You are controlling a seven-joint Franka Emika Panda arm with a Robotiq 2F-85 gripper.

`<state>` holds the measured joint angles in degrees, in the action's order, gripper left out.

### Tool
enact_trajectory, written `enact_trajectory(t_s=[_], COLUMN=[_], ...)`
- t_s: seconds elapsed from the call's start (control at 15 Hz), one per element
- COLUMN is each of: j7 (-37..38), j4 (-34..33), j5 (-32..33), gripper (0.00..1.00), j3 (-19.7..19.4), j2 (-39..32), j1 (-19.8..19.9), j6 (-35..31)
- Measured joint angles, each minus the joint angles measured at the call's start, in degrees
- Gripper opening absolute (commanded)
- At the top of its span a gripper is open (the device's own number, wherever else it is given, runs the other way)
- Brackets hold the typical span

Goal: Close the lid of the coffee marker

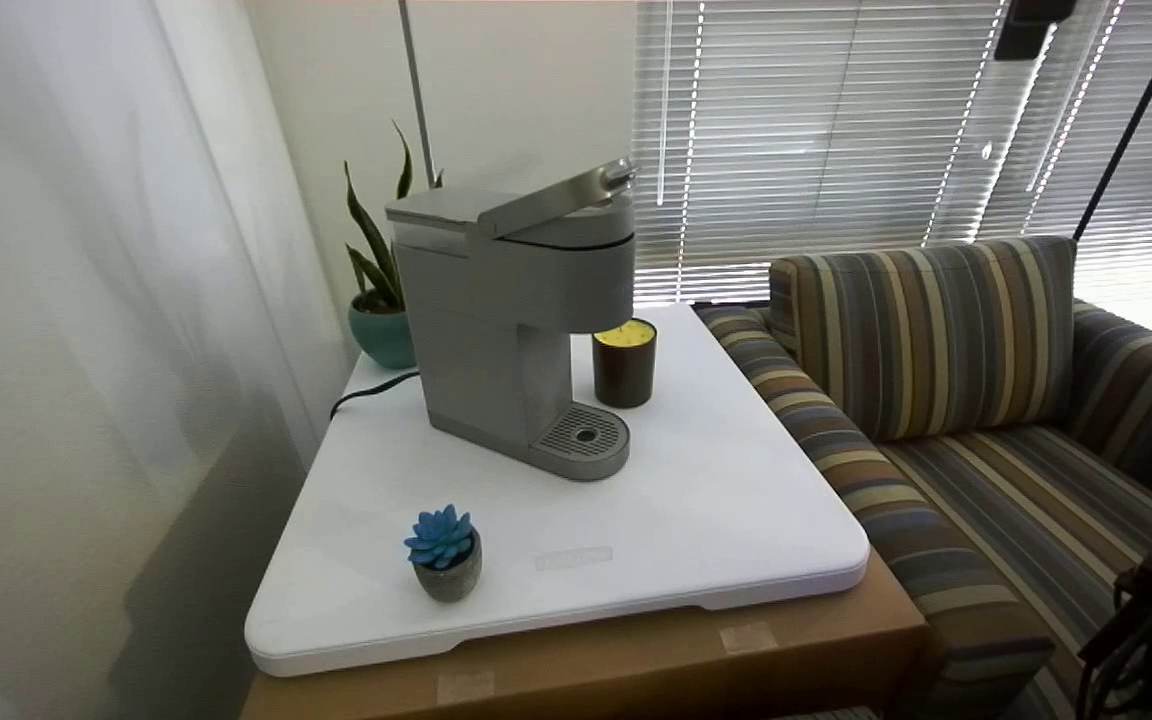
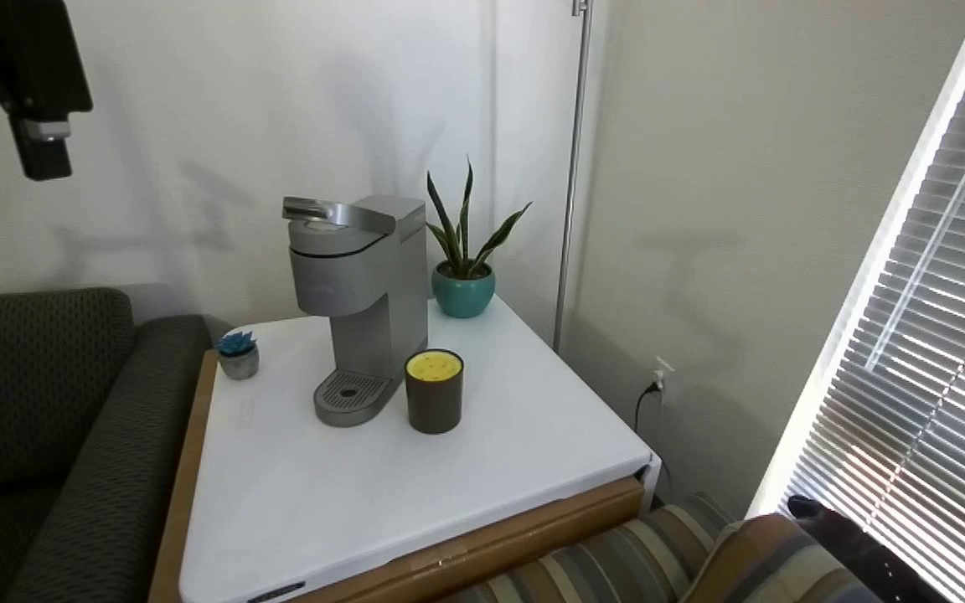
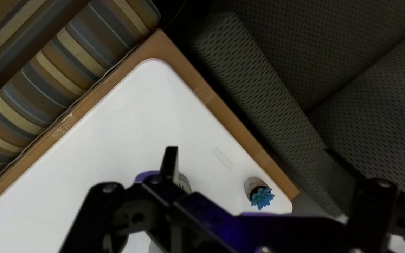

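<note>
Wrist view: gripper (image 3: 250,158) with fingers (image 3: 169,161) spread wide apart, broad gap in between. Visible through that gap: small pot (image 3: 252,185) with a blue plant (image 3: 262,198), near the edge of a white table (image 3: 125,116). Also in frame, only partly, at the upper edges of both exterior views. Hangs well apart from the coffee maker (image 1: 506,300).

On the table, upright in both exterior views: that same coffee maker. Carries a handle (image 1: 546,205) on top, tilted, with front end raised above the lid (image 1: 591,228). Dark seam (image 1: 576,248) under the lid, along the rim of the rounded head (image 1: 566,290). Cannot tell from these angles whether fully seated or slightly ajar. Juts out at the foot into a slotted tray (image 1: 564,430) with a dark round spot (image 1: 586,436) at its middle.

Just beside the tray: dark jar (image 2: 435,406) with a yellow top (image 2: 434,366), upright. Near the back of the coffee maker: teal pot (image 2: 463,295) with a tall green plant (image 2: 464,230). Dark cord (image 1: 371,390), from behind the coffee maker to the table edge.

Below the white table: brown cardboard (image 1: 636,665), jutting out past the edge on two sides. Alongside: striped armchair (image 1: 936,340) at one side, dark grey sofa (image 2: 13,385) at the adjacent side. Farther out: window blinds (image 1: 776,180), pale wall (image 2: 742,151), thin metal pole (image 2: 572,184).
</note>
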<state>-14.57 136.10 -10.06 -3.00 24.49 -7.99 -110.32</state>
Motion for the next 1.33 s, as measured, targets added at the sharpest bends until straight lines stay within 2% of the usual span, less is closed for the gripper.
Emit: enact_trajectory(t_s=[0.33,0.67,1.07,1.33], j7=[0.0,-0.8,0.4,0.4], j4=[0.0,-0.9,-1.5,-1.3], j5=[-2.4,-8.8,-9.7,-15.4], gripper=[1.00,1.00,1.00,1.00], j3=[0.1,-0.1,0.1,0.3], j2=[-0.3,-3.3,-4.4,-5.4], j1=[0.0,0.0,0.0,-0.6], j6=[-4.3,-14.7,-16.7,-29.0])
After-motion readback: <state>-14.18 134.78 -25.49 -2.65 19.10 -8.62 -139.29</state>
